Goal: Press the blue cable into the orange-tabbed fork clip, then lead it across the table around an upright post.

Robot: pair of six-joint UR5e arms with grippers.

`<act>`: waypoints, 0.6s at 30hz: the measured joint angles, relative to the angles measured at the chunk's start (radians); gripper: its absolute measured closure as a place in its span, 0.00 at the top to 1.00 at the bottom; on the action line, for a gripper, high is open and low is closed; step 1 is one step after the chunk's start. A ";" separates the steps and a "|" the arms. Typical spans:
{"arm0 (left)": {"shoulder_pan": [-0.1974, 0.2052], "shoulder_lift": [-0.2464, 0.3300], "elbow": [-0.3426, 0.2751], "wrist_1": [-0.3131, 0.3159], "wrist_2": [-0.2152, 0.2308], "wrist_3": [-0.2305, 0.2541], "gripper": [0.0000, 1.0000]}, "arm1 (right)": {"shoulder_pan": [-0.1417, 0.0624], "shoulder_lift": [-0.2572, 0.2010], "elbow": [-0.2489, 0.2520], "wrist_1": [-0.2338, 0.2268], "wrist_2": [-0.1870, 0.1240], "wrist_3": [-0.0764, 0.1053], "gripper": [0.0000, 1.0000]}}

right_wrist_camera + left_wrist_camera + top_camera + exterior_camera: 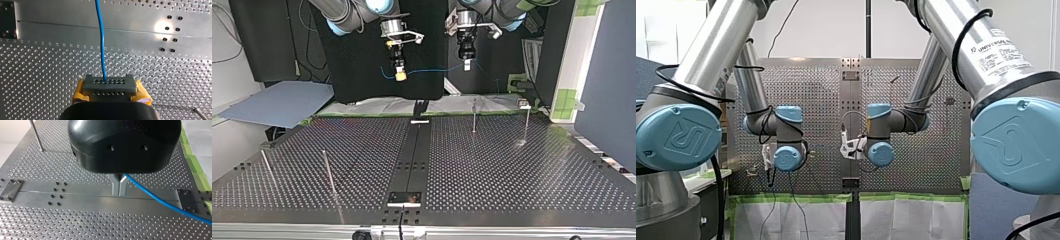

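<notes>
The blue cable (432,70) was held in the air between both grippers, well above the perforated table (512,170). It was pinched by the closed metal fingers (115,185) of my left gripper (466,65). It was also clamped between the yellow pads (79,92) of my right gripper (400,76). "UNIVERSAL ROBOTS" was printed on a label (1000,50) on my right arm. A far post (474,116) and a near post (328,172) stood upright, well apart, with bare plate between them. Green tape (193,165) lined the table's edge.
</notes>
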 joint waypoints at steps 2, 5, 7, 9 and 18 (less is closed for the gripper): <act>0.000 0.000 0.000 0.000 0.000 0.000 0.00 | 0.000 0.000 0.000 0.000 0.000 0.000 0.00; 0.000 0.000 0.000 0.000 0.000 0.000 0.00 | 0.000 0.000 0.000 0.000 0.000 0.000 0.00; 0.002 -0.002 -0.001 -0.001 0.001 0.000 0.00 | 0.000 0.000 0.000 0.000 0.000 -0.001 0.00; 0.004 -0.010 -0.007 -0.004 0.008 0.001 0.00 | 0.000 0.000 -0.001 0.000 0.000 -0.002 0.00; 0.006 -0.083 -0.014 -0.006 0.018 0.001 0.00 | 0.000 0.000 -0.001 0.000 0.000 -0.003 0.00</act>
